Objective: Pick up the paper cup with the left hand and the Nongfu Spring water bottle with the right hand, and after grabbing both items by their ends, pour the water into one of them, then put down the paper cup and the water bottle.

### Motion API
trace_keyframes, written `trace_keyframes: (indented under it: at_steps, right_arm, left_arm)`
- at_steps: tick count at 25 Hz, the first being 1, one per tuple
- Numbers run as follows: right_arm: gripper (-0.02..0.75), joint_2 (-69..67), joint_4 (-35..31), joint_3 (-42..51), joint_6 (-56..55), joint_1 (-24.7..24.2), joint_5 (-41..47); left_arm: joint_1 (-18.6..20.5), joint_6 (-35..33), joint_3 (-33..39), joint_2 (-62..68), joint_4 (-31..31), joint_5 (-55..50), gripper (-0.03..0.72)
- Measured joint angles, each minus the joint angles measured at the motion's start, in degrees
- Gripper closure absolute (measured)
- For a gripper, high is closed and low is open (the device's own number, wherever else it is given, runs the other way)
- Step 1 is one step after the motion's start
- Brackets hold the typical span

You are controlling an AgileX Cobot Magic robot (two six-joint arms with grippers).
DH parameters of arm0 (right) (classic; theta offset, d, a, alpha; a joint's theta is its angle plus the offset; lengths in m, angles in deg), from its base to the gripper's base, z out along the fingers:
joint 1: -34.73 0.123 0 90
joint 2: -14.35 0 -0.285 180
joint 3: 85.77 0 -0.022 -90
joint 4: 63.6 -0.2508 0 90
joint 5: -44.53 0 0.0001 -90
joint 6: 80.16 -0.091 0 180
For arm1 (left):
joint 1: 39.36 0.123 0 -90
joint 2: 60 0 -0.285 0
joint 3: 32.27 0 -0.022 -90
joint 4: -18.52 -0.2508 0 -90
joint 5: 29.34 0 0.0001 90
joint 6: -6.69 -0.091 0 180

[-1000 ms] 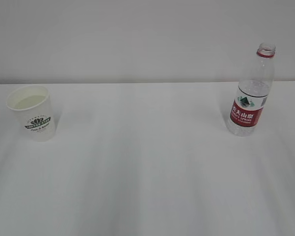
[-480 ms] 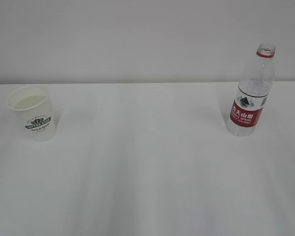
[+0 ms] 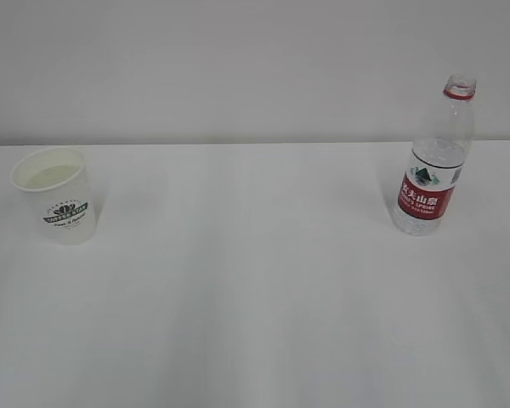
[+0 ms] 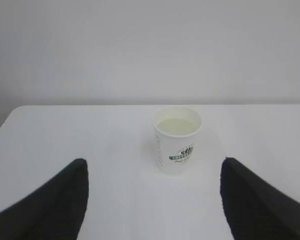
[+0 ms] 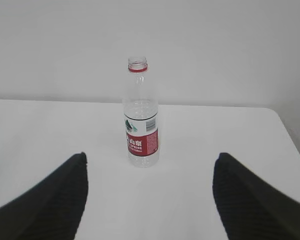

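Nearest each wrist camera, the left pincer (image 4: pixel 152 200) and right pincer (image 5: pixel 150 195) gape empty. Beyond, the paper cup (image 4: pixel 177 140) and Nongfu Spring water bottle (image 5: pixel 141 112) stand upright on the counter (image 3: pixel 255 297), well apart. This looks like the approach step; next, advance and close.

A white table (image 3: pixel 255 323) meets a plain pale wall (image 3: pixel 238 59).

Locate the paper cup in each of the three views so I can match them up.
Exterior view: the paper cup stands upright at far left on the white table.
Left wrist view: centre, beyond the open left gripper.
Right wrist view: not in it.
Shared landmark: the table's far edge against the wall.
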Motion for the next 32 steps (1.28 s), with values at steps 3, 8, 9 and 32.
trace_keyframes:
  at_steps: [3,8,9,32]
  right_arm:
    - [0.15,0.73,-0.13,-0.81,0.78,0.0,3.39]
    - [0.151,0.89,-0.78,-1.3,1.18,0.0,8.11]
    - [0.151,0.89,-0.92,-1.3,1.18,0.0,8.66]
    - [0.15,0.89,-4.18,-2.26,1.58,0.0,17.74]
  left_arm:
    - [0.0,-1.56,0.0,-0.47,1.92,-2.53,0.095]
    - [0.0,-3.59,0.0,-0.83,2.96,-6.36,0.096]
    - [0.0,-3.72,-0.29,-0.93,2.96,-7.6,0.097]
    - [0.0,-6.45,-7.84,-1.06,4.18,-29.93,0.097]
